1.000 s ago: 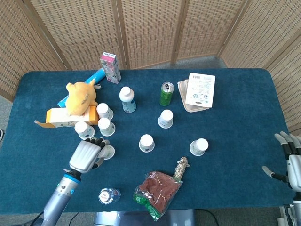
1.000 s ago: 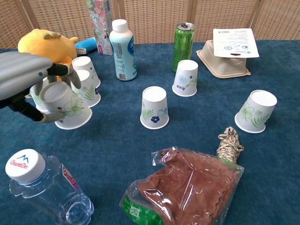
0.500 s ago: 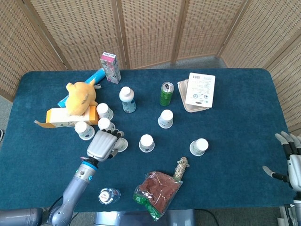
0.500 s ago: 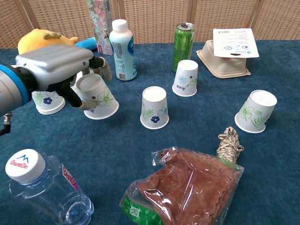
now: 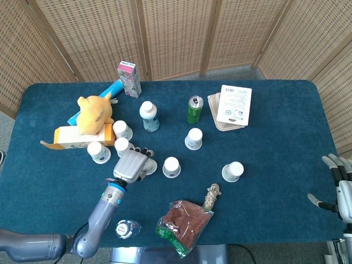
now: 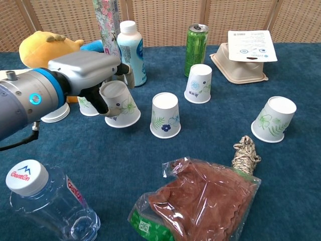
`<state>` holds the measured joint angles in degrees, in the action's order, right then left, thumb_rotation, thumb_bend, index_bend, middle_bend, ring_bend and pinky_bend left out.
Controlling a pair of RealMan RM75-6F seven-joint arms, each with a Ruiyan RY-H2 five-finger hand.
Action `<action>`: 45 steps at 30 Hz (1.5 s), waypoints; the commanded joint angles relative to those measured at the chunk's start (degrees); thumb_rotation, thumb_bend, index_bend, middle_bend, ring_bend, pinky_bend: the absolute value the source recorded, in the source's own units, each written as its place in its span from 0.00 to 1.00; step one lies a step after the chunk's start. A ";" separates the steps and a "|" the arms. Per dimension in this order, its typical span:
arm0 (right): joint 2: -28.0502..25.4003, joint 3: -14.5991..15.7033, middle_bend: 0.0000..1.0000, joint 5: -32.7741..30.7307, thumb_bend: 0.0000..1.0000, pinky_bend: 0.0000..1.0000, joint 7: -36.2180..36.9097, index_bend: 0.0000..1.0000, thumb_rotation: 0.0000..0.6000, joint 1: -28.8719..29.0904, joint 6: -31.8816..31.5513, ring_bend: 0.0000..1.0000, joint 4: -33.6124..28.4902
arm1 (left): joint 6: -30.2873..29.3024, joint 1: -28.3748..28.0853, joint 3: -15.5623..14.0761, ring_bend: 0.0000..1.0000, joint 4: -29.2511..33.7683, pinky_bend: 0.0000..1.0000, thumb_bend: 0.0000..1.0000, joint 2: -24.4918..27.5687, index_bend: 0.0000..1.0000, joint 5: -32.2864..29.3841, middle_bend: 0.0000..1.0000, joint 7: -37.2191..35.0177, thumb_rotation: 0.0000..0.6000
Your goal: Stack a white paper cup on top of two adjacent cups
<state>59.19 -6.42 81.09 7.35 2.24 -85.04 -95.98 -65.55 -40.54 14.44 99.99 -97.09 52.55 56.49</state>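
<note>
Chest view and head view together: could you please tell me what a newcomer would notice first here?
Probably the left hand at the table's left, gripping an upturned floral paper cup tilted above the blue cloth, beside another upturned cup near the middle. Next, the yellow plush toy on an orange box at far left. The right hand waits open at the right edge.

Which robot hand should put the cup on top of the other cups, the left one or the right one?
The left hand, I think. It already holds a paper cup close beside the upside-down cups in the middle of the table. The right hand sits empty and open at the far table edge.
</note>
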 commanded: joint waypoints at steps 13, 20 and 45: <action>-0.13 -0.04 0.00 -0.20 0.06 0.00 0.61 0.13 1.00 0.04 0.34 0.00 0.21 | -2.64 -3.38 -0.73 0.41 -5.32 0.50 0.34 -4.23 0.29 -0.93 0.39 -3.02 1.00; -0.13 -0.03 0.00 -0.10 0.07 0.00 0.63 0.13 1.00 0.03 0.27 0.00 0.18 | -3.25 -3.79 -1.50 0.26 -6.06 0.48 0.31 -5.02 0.22 -0.59 0.18 -4.52 1.00; 0.08 0.20 0.00 0.51 0.07 0.00 -1.03 0.13 1.00 -0.10 -0.34 0.00 -0.41 | -7.16 3.59 -9.55 0.00 9.50 0.29 0.31 14.59 0.12 10.30 0.00 -14.26 1.00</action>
<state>59.25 -6.22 81.59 6.35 2.13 -85.37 -96.36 -72.01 -38.18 6.11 107.46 -85.12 61.09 43.20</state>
